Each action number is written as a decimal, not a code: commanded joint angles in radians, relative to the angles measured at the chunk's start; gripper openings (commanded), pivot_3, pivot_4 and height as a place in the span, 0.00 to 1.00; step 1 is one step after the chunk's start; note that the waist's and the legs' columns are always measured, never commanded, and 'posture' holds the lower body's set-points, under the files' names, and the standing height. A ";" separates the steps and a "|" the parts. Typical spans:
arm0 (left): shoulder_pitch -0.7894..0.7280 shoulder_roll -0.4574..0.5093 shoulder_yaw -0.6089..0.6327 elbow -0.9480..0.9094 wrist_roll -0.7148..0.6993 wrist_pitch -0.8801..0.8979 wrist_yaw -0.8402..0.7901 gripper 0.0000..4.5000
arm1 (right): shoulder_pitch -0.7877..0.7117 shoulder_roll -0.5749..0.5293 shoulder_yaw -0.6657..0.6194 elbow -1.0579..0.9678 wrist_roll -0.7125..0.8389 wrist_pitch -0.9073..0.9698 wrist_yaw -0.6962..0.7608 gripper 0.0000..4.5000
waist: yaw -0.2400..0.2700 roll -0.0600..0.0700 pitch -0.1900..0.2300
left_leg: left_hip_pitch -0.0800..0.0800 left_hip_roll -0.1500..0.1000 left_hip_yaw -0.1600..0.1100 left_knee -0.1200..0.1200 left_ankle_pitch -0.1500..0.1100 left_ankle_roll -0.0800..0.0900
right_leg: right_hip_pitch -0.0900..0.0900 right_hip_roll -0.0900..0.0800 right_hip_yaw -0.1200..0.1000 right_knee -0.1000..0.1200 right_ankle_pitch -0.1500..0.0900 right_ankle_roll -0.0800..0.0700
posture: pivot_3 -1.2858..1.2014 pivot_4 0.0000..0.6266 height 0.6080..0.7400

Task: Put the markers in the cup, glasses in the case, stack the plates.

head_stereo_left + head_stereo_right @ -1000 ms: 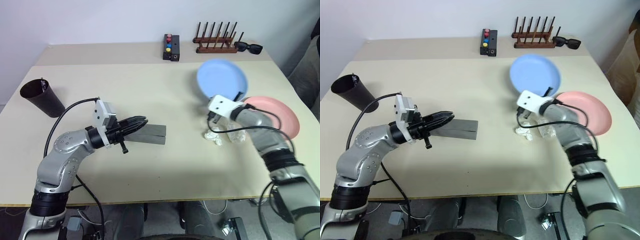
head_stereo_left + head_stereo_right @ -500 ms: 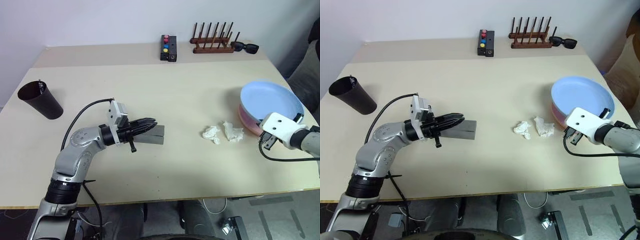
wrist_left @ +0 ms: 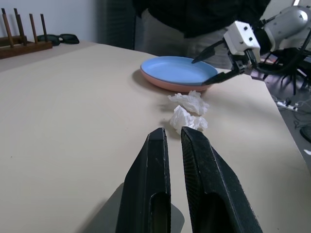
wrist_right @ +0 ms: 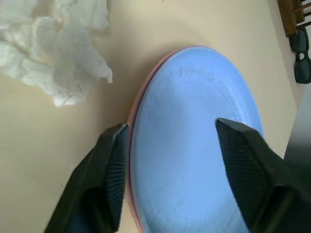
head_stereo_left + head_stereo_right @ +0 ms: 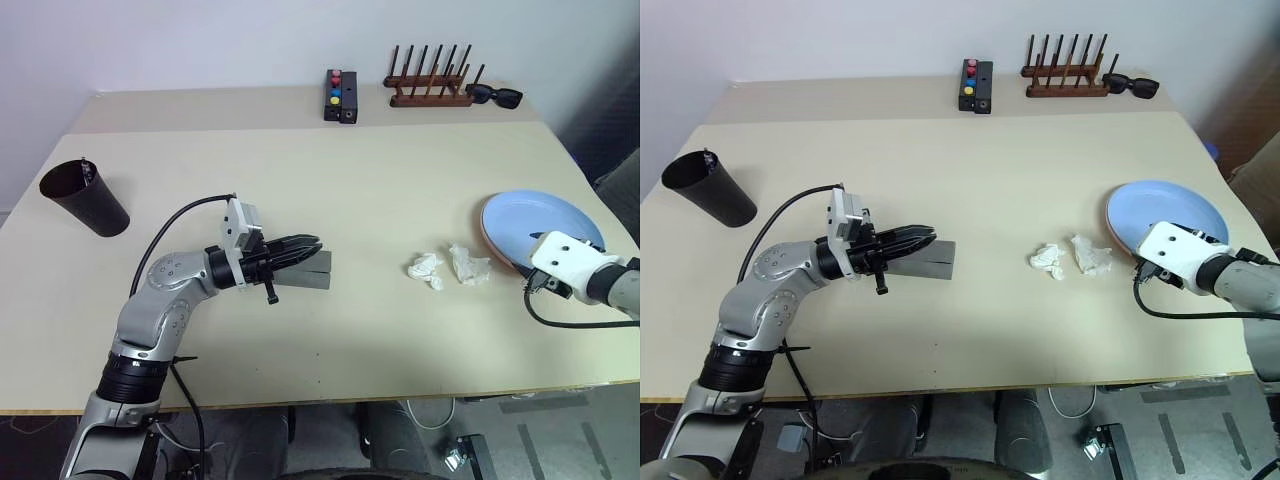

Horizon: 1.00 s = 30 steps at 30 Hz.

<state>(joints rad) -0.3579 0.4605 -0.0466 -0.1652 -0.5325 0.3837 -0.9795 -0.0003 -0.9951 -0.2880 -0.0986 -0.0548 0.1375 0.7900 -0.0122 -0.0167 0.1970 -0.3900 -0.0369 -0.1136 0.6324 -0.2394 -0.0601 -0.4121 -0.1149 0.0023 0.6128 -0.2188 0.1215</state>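
Note:
The light blue plate (image 5: 545, 222) lies flat on the salmon pink plate, whose rim (image 4: 131, 114) shows beneath it at the table's right edge. My right gripper (image 4: 172, 128) stands open at the near rim of this stack, one finger on each side of the blue plate's edge. The grey case (image 5: 312, 268) lies closed left of the table's middle. Over its lid my left gripper (image 5: 312, 246) is shut, with nothing between its fingers (image 3: 155, 160). The dark cup (image 5: 85, 196) stands at the far left, and a marker's tip (image 5: 86, 167) pokes above its rim. The glasses are in view.
Two crumpled white tissues (image 5: 446, 267) lie between the case and the plates. Along the back stand a black box with coloured buttons (image 5: 341, 95), a wooden peg rack (image 5: 432, 88) and black sunglasses (image 5: 497, 96). A person in dark clothes (image 3: 194, 14) stands past the plates.
My right gripper carried the blue plate to the right, set it on the pink plate and opened. The left gripper stayed shut over the case. The camera barely shifted.

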 commanded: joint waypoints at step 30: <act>0.055 0.028 0.035 -0.120 -0.026 0.031 0.052 0.10 | -0.178 0.215 0.317 -0.108 0.076 0.185 -0.028 0.34 | 0.001 0.000 0.000 | 0.000 0.000 -0.001 0.000 0.000 0.000 | 0.000 0.000 -0.001 -0.001 0.000 0.000 | 0.52 0.24 0.95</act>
<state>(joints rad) -0.3068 0.4820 -0.0245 -0.2447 -0.5370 0.4112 -0.9304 -0.1675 -0.7666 0.0601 -0.1878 0.0198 0.3359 0.7610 -0.0108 -0.0171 0.1971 -0.3902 -0.0370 -0.1146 0.6323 -0.2395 -0.0601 -0.4118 -0.1151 0.0015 0.6121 -0.2189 0.1215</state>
